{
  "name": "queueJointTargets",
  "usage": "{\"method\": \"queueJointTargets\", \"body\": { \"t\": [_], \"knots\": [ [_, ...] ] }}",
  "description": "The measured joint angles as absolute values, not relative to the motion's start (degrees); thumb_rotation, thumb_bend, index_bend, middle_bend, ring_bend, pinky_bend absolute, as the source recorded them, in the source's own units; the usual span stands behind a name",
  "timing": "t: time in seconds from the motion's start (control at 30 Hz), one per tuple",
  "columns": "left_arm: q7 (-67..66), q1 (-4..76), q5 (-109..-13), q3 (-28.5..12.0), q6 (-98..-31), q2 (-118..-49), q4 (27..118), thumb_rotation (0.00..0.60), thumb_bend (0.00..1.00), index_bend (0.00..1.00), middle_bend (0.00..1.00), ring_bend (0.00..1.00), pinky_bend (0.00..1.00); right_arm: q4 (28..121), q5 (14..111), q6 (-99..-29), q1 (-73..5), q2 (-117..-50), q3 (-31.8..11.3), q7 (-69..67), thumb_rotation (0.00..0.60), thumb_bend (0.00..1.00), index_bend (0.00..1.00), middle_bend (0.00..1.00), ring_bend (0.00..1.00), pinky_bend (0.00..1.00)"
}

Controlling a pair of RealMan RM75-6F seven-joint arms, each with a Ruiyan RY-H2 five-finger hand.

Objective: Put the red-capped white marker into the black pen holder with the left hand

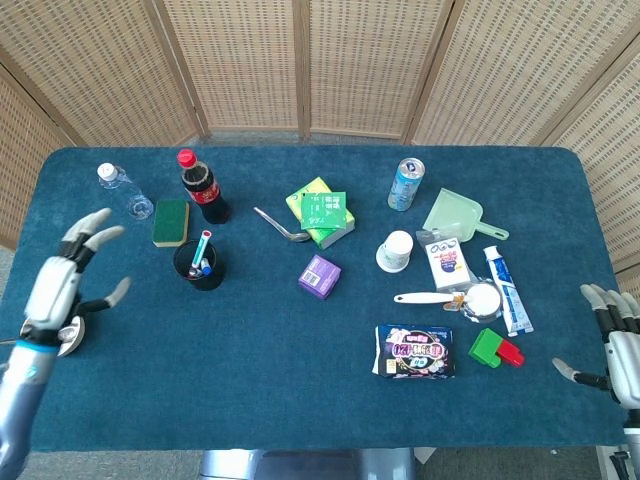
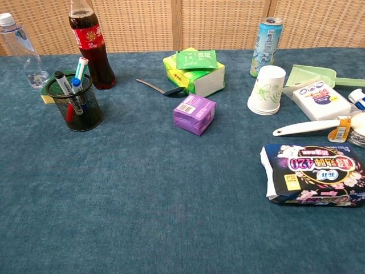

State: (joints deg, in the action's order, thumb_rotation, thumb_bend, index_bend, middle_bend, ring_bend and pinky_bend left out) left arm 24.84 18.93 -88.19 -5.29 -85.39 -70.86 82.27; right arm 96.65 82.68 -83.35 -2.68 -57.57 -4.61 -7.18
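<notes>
**Marker seated in holder**

Red-capped white marker (image 2: 77, 83) stands tilted, cap down, inside black pen holder (image 2: 80, 108), beside two other pens. Left robot hand (image 1: 68, 277) empty, fingers spread, over counter (image 1: 250, 340) edge. Right robot hand (image 1: 612, 340) also spread, holding nothing.

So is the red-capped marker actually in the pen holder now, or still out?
In. The red-capped white marker stands tilted inside the black pen holder, cap end down, beside two other pens. The left hand is open and well clear.
</notes>
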Motion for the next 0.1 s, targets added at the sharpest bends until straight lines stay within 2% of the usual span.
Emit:
{"method": "queueJointTargets", "body": {
  "t": [0.1],
  "knots": [
    [17.4,14.5,-85.9,-3.4,-86.6,-66.1,87.5,0.6,0.4,0.19,0.0,0.0,0.0,96.6,82.7,-83.2,-2.8,-57.7,-4.5,-6.3,0.6,0.0,0.07,0.0,0.0,0.0]
  ]
}}
